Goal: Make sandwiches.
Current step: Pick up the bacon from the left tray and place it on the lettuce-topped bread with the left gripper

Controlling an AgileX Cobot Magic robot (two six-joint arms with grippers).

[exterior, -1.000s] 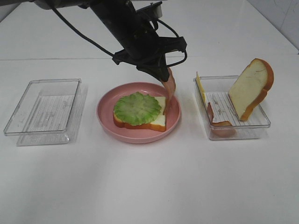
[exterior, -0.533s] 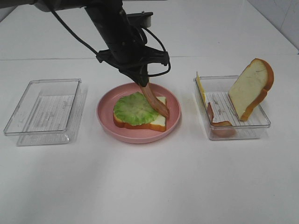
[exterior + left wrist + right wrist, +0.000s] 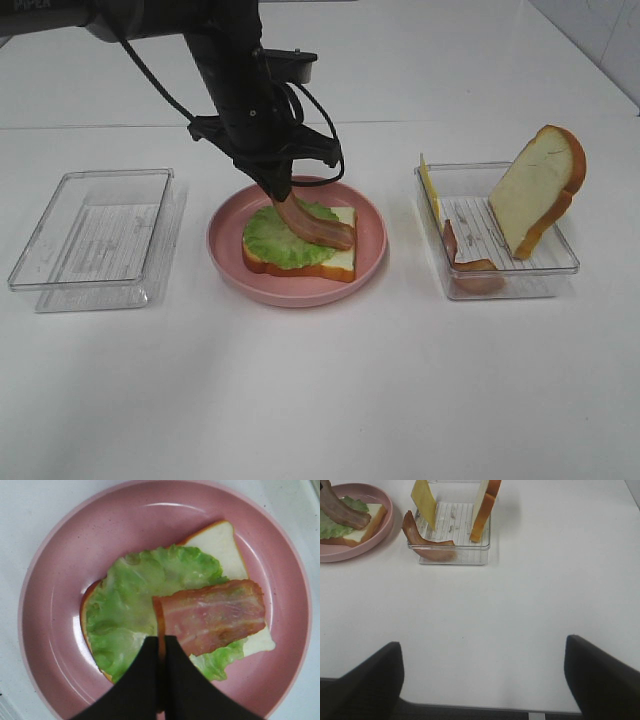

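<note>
On the pink plate [image 3: 225, 262] lies the sandwich's bottom bread slice [image 3: 340, 262], with ruffled green lettuce [image 3: 268, 242] on top. My left gripper [image 3: 279, 190] hangs just above the lettuce, shut on one end of a bacon strip [image 3: 318, 230]. The strip's free end lies across the lettuce toward the plate's right side. In the left wrist view the black fingertips [image 3: 150, 652] pinch the bacon strip [image 3: 215, 615] over the lettuce [image 3: 125, 605]. My right gripper [image 3: 482, 680] stands open over bare table, well short of the food tray [image 3: 485, 545]; the exterior view does not show it.
Right of the plate, a clear tray [image 3: 560, 262] holds an upright bread slice [image 3: 535, 190], a yellow cheese square [image 3: 428, 185] and another bacon strip [image 3: 465, 266]. An empty clear tray [image 3: 95, 240] sits left of the plate. Bare white table lies in front.
My left gripper has moved left and down over the plate. The bacon strip, which hung by the plate's right rim, now lies across the lettuce. The right gripper has not moved.
</note>
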